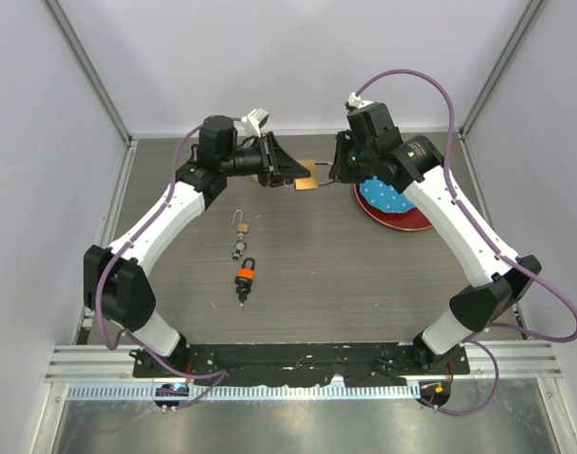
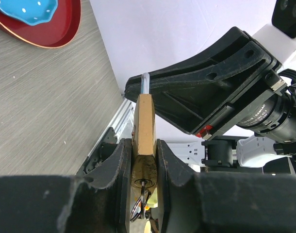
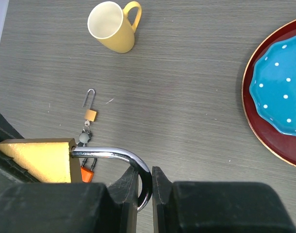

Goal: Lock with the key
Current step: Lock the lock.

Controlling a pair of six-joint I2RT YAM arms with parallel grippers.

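A large brass padlock [image 1: 308, 175] is held in the air between both grippers. My left gripper [image 1: 287, 170] is shut on its brass body [image 2: 145, 121]. A key on a ring [image 2: 142, 191] sits in the keyhole on the underside, between my left fingers [image 2: 116, 165]. My right gripper [image 1: 334, 170] is shut on the curved end of the chrome shackle [image 3: 136, 162]. The shackle stands drawn out of the body [image 3: 39, 160].
A small brass padlock [image 1: 241, 228] with an open shackle lies on the table, near a small grey round piece and an orange padlock [image 1: 246, 276]. A yellow mug [image 3: 111, 26] stands on the table. A red plate [image 1: 402, 216] holding a blue dotted dish [image 1: 383, 196] lies under the right arm.
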